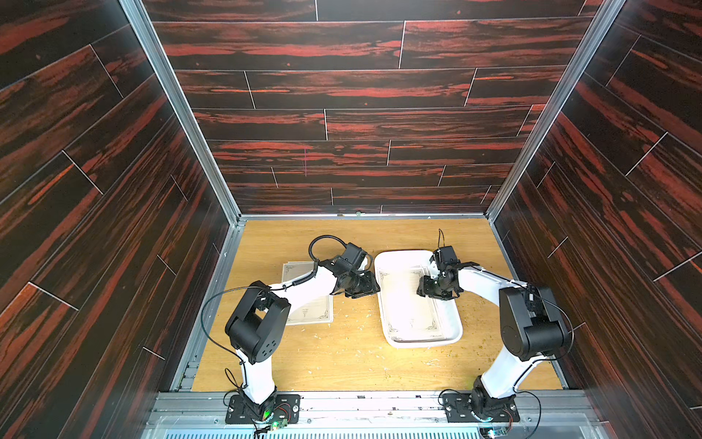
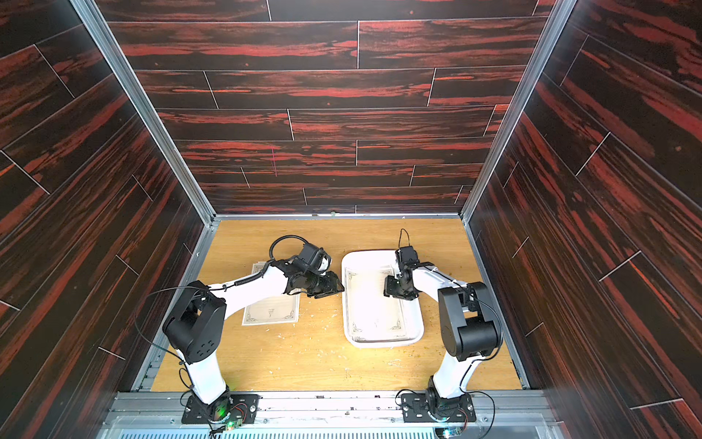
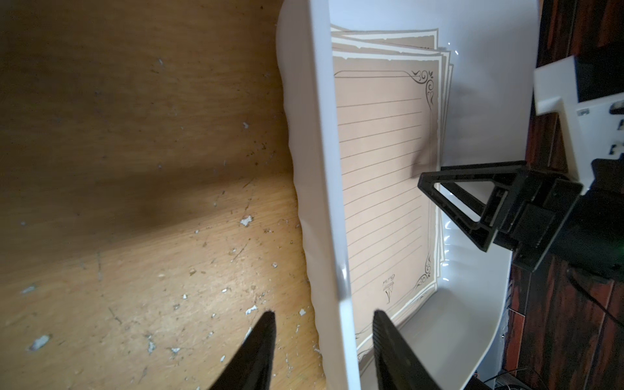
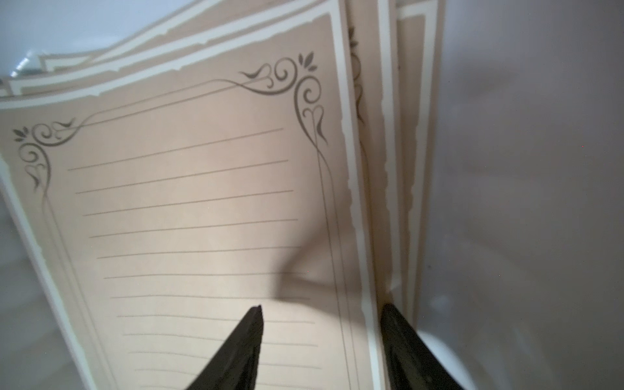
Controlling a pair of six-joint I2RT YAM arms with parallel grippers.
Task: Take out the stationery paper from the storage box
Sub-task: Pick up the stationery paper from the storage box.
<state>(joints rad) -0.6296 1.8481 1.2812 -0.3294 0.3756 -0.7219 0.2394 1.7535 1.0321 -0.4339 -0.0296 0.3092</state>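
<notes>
The white storage box (image 1: 425,344) (image 2: 383,344) sits right of centre on the wooden table. A stack of cream stationery paper (image 1: 402,304) (image 2: 370,304) with ornate corners lies inside it. My left gripper (image 1: 374,289) (image 3: 324,312) is open astride the box's left rim (image 3: 324,169), one finger over the table, the other over the paper (image 3: 381,169). My right gripper (image 1: 421,290) (image 4: 323,306) is open inside the box. One of its fingers is over the top sheet (image 4: 202,219), the other at the stack's fanned right edge.
More sheets of the same paper (image 1: 311,313) (image 2: 271,311) lie on the table to the left, partly under my left arm. White flecks litter the wood (image 3: 246,221). Dark wood-patterned walls close in the table on three sides.
</notes>
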